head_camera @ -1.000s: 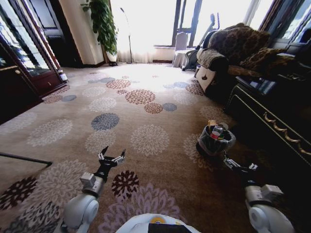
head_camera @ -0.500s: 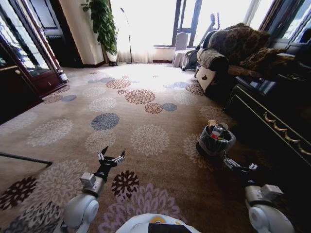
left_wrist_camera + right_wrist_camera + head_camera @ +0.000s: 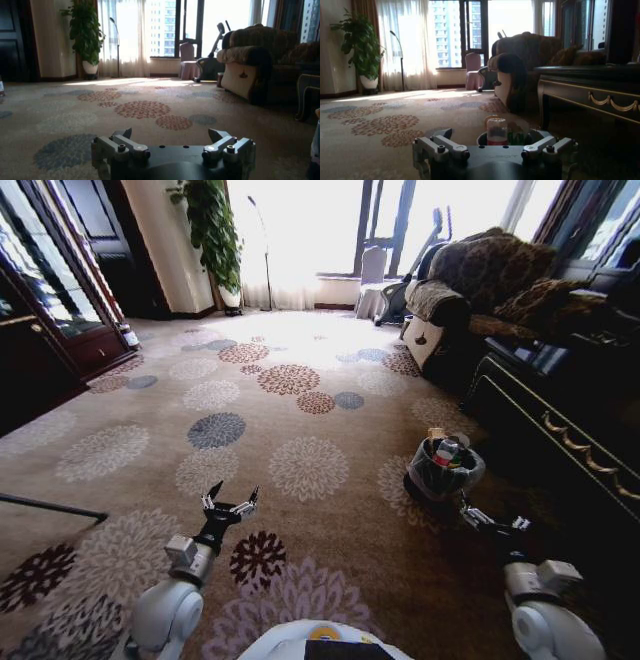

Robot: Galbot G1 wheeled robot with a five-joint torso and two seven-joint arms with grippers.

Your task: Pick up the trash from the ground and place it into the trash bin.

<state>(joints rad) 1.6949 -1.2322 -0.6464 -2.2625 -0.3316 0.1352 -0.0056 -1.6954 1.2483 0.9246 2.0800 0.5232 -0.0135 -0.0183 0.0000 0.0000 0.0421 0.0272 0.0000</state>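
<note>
On the patterned carpet point(image 3: 300, 430) to the robot's front right, just beside the dark cabinet point(image 3: 560, 430), stands the trash bin point(image 3: 440, 476), a small dark bucket with a crinkled grey liner over its rim, and trash already sits in it: a clear bottle with a red label point(image 3: 447, 450) stands upright, its long axis roughly vertical, with a yellow-orange packet point(image 3: 436, 434) poking up behind it. The right end effector point(image 3: 492, 522) hovers low, near the bin and just short of it on the robot's side, so the bin lies straight ahead of it; its fingers are spread and hold nothing. The left end effector point(image 3: 229, 502) hangs over the carpet well apart from the bin, which lies off to its right, and its fingers too are apart and empty. The right arm is clearly the nearer one. No loose litter can be made out on the open carpet ahead, so the task looks largely done, as a judgement. The right wrist view adds what the head view cannot: the bin point(image 3: 482, 139) sits centred between the spread fingers of the right end effector point(image 3: 491, 133), with the bottle point(image 3: 496, 131) rising above its rim. The left wrist view looks over the left end effector point(image 3: 171, 132) at bare carpet toward the armchair point(image 3: 250, 63).
</note>
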